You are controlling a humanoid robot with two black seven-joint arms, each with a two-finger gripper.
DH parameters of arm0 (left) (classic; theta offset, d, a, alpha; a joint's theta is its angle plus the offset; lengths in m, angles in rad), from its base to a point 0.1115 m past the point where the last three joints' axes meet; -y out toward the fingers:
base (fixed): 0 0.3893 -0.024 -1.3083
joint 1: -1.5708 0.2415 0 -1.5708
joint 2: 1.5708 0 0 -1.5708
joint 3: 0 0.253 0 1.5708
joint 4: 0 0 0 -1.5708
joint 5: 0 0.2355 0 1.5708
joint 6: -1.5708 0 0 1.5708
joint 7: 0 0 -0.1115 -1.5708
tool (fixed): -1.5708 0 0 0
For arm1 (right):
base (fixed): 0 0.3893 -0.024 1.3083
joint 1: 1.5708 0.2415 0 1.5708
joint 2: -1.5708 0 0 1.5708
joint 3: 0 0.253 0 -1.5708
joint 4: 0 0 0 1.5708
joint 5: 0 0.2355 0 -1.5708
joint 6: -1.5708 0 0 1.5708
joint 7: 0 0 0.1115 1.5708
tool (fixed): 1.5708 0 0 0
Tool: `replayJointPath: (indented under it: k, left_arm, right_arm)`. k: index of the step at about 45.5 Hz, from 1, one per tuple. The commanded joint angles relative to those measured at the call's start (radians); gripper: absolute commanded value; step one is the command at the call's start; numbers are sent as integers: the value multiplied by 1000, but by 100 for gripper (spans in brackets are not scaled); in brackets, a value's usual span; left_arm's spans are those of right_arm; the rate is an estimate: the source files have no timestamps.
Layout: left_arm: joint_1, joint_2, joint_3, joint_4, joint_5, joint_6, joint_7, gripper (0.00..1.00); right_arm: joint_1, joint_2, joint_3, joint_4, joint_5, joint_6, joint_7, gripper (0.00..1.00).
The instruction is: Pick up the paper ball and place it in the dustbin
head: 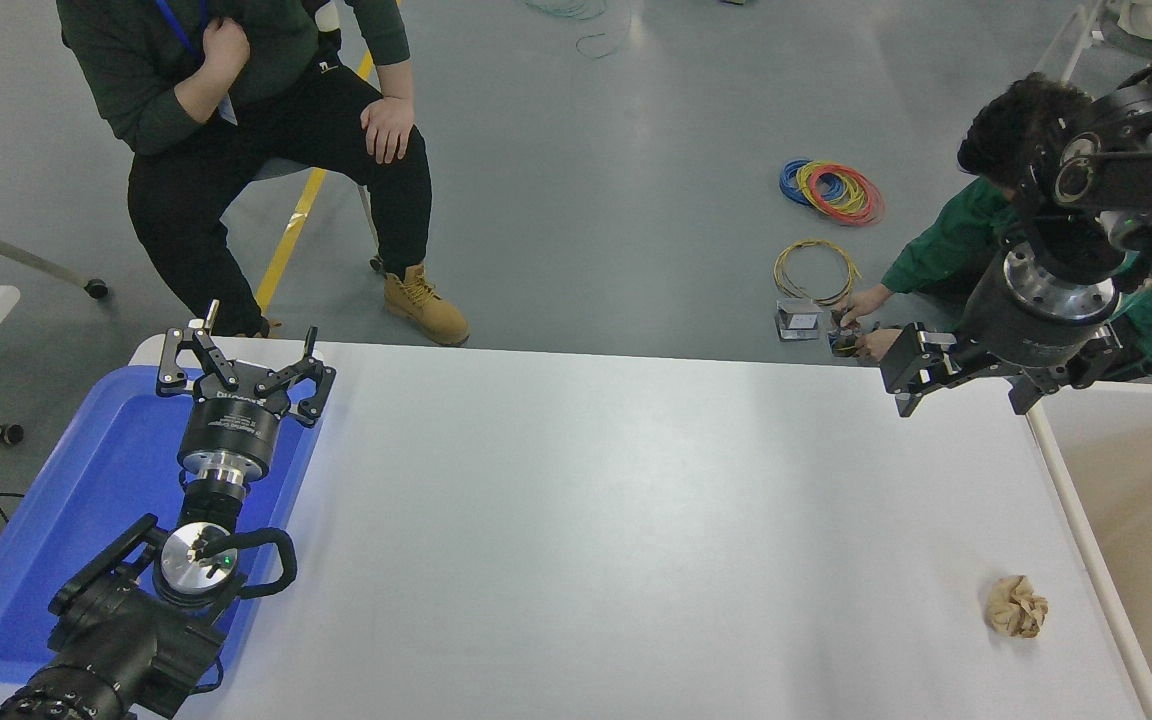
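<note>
I am at a big white table. The dustbin stands just beside the table's right edge, with its white rim and tan inside. A blue tray lies at the left. The small brown paper ball sits on the table near the right edge, close to the dustbin rim.

What could go wrong? The ball is light and lumpy. If I come down crooked, I think I could nudge it and it may roll away or off the table. If I pinch only a loose fold, it might slip out before I reach the bin. My arm could also bump the rim.

My right gripper hangs over the far right corner, well apart from the ball. It holds nothing. I cannot tell how wide it is. My left gripper is parked over the blue tray, fingers spread wide and empty.
</note>
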Motion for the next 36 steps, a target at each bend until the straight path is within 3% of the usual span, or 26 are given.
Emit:
replayJointPath:
  k: [1,36]
  left_arm:
    - [1,-1,-2,0,0,-1,1,100]
    - [-1,0,-2,0,0,1,0,100]
  right_arm:
    - [0,0,1,0,0,0,0,100]
    - [-9,-6,1,-32,-11,0,2,100]
